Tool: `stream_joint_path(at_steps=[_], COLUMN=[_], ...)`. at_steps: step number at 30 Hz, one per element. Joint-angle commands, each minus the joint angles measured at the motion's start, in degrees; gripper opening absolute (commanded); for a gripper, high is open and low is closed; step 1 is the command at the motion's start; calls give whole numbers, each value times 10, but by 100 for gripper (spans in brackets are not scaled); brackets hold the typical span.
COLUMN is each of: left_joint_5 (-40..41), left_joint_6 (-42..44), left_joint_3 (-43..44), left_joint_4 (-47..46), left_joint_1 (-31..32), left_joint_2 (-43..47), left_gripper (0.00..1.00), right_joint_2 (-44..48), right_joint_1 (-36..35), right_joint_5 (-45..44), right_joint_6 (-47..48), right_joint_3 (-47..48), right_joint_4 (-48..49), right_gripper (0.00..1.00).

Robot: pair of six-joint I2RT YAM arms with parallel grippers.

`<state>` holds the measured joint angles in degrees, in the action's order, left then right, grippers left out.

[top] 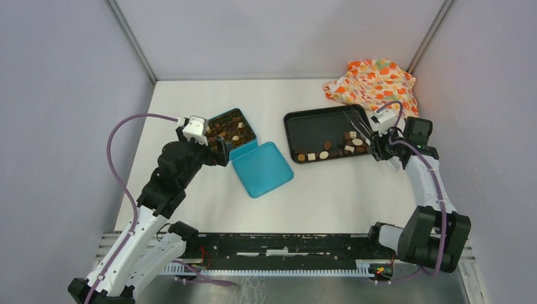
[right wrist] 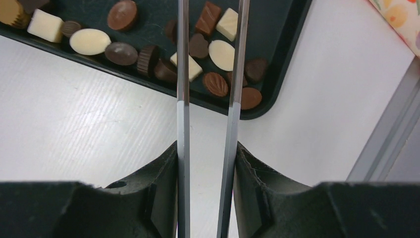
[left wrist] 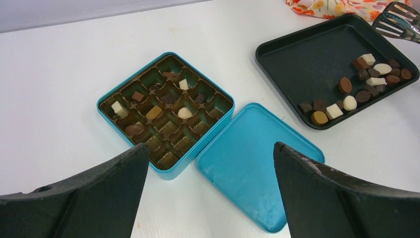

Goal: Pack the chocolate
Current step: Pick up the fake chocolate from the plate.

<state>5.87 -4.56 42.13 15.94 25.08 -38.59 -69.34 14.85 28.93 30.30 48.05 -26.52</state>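
Loose chocolate (top: 335, 149) (left wrist: 349, 102) (right wrist: 89, 41), dark, lighter brown and cream-white pieces, lies along the near side of a black tray (top: 297, 120) (left wrist: 307, 54) (right wrist: 267, 29). An open teal tin (top: 231, 130) (left wrist: 163, 171) has a brown cell insert holding several pieces (left wrist: 184, 113). Its lid (top: 263, 169) (left wrist: 257, 158) lies beside it. My left gripper (top: 218, 149) (left wrist: 210, 146) hangs open and empty just in front of the tin. My right gripper (top: 380, 149) (right wrist: 205, 148) is shut on metal tongs (top: 364, 120) (left wrist: 396, 22) (right wrist: 183, 74), whose arms reach over the tray's right end, heads apart.
An orange flowery cloth (top: 373, 82) (left wrist: 341, 7) lies bunched at the back right, just behind the tray. Grey walls close in the white table on three sides. A metal rail runs along the near edge between the arm bases.
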Motion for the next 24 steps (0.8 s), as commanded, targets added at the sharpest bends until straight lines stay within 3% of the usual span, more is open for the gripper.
stream_joint_path(at_steps=[1,24], left_joint_5=[-5,-27], left_joint_6=[0,-2], left_joint_3=[6,8], left_joint_4=[-14,-15], left_joint_1=[-4,-3], left_joint_2=[5,-5], left_gripper=[100,100], right_joint_2=[7,-32], right_joint_1=[4,6], right_joint_5=[-56,-117], right_joint_6=[13,40], right_joint_3=[-5,-7], right_joint_4=[30,-4], right_gripper=[44,43])
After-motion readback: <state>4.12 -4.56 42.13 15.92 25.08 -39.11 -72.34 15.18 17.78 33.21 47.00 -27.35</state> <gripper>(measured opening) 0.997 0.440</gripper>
